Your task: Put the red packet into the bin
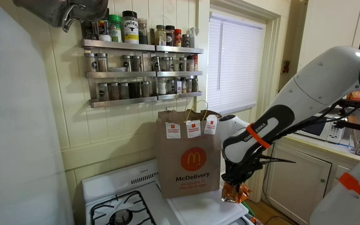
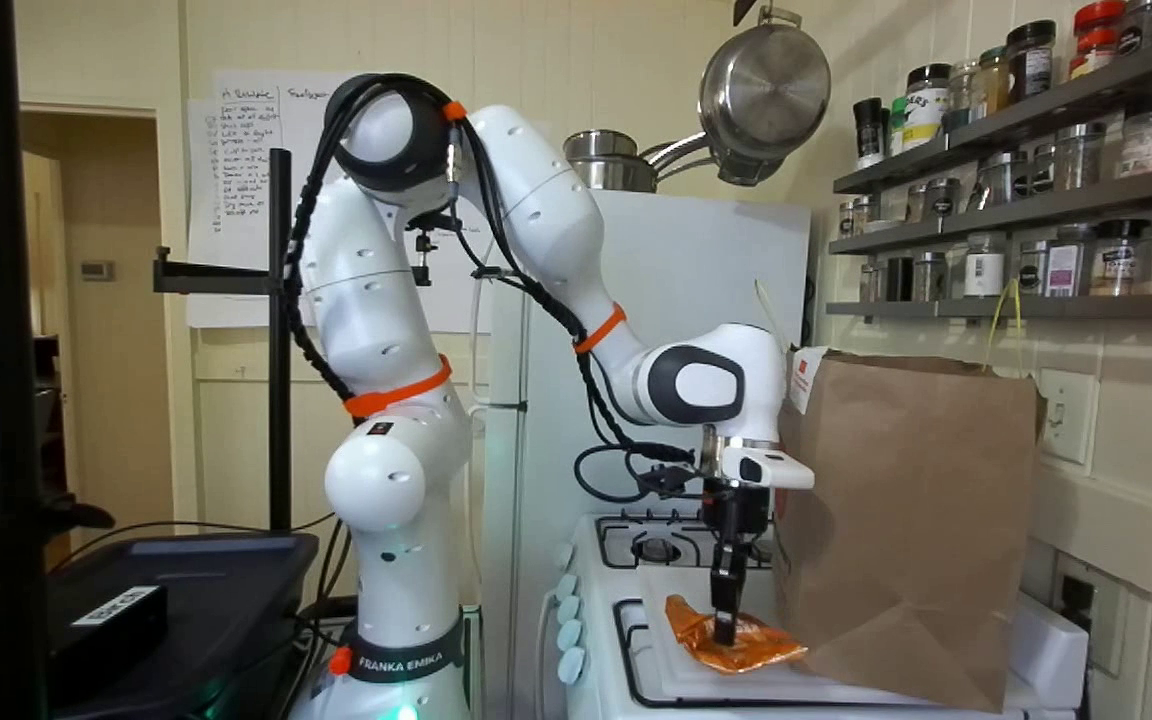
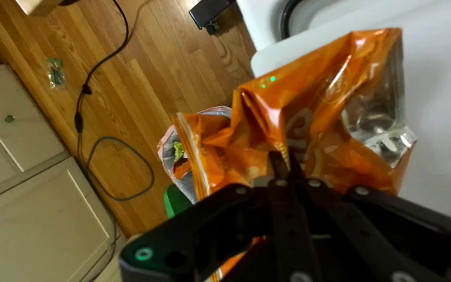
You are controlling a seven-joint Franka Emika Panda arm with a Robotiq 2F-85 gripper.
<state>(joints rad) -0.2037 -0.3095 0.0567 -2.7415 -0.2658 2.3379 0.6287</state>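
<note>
My fingers point(image 2: 727, 600) are pinched on the red packet point(image 3: 303, 117), which crumples at the tips and flares out both sides, bin point(image 3: 167, 152) left of the tips in wrist view, partly behind the packet.

Packet point(image 3: 323, 102): glossy, crinkled, plastic-looking film. Bag point(image 2: 906, 520): matt paper. Floor point(image 3: 182, 70): smooth wood. Pan point(image 2: 766, 90): shiny metal.

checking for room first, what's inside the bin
In the wrist view, the bin holds a yellow-green scrap and an orange-red piece within a grey liner. The red packet covers the rest, so other contents and how full it is cannot be seen.
</note>
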